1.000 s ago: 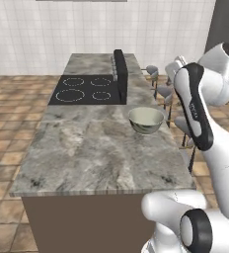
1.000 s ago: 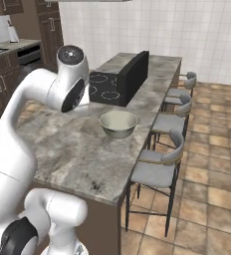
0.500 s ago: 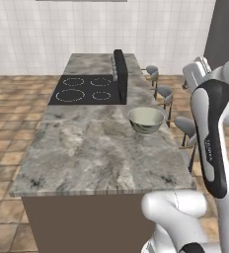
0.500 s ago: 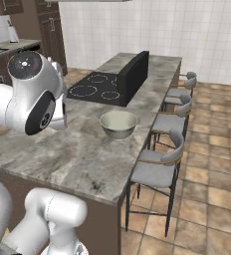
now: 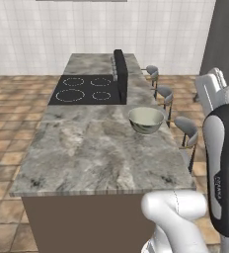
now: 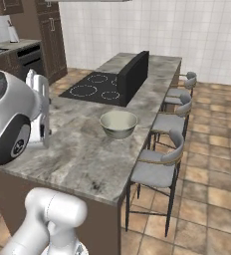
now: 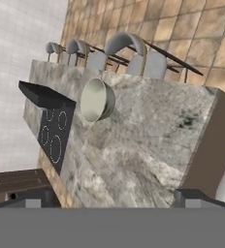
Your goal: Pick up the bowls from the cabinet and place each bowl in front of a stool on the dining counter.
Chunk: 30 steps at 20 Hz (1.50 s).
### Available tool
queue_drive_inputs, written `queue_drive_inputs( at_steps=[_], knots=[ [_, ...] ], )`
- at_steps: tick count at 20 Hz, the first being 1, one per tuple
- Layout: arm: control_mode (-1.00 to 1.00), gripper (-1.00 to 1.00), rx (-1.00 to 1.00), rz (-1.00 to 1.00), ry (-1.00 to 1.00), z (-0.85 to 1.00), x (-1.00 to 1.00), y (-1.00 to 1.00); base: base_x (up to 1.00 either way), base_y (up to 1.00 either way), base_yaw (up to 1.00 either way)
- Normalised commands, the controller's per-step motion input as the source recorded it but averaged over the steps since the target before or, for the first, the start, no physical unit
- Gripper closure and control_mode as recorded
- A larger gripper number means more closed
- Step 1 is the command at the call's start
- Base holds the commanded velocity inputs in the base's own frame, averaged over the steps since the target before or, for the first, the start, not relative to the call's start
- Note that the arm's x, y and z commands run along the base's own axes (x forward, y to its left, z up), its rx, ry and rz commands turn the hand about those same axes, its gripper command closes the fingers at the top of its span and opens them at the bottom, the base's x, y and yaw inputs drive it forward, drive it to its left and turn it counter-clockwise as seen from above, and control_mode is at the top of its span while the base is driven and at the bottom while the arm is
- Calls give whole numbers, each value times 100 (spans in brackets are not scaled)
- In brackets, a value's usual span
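Observation:
An olive-grey bowl [image 5: 146,119] [image 6: 118,123] [image 7: 97,99] with a cream inside stands upright on the dining counter [image 5: 92,148] [image 6: 82,149] [image 7: 148,140], near its stool-side edge and in front of the nearest stool. My gripper [image 7: 109,199] is open and holds nothing. It is pulled back from the counter's near end and looks along the top at the bowl, well short of it. The arm [image 5: 225,163] [image 6: 13,124] rises close to the base cameras. The cabinet's shelf is out of view.
Three grey stools [image 5: 185,132] [image 7: 129,48] line the counter's right side. A black cooktop [image 5: 84,90] and a black upright panel [image 6: 133,75] take the far half. Dark brown cabinetry [image 6: 50,35] stands at the back left. Tiled floor surrounds the island.
The arm has swung back from over the counter toward the base and now stands closer to the cameras. The bowl has stayed where it was, and the gripper has stayed open.

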Motion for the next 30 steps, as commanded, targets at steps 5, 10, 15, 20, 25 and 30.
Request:
queue_drive_inputs(
  at_steps=[5,10,15,20,25,30],
  knots=[
    [100,-100,0,0,0,0,-11,19,-7,31,0],
    [100,-100,0,0,0,0,0,0,-22,100,14],
    [100,-100,0,0,0,0,0,0,-39,100,38],
    [100,-100,0,0,0,0,0,0,-49,99,72],
    [100,-100,0,0,0,0,0,0,-33,59,99],
    [100,-100,0,0,0,0,0,0,31,40,82]
  ],
)
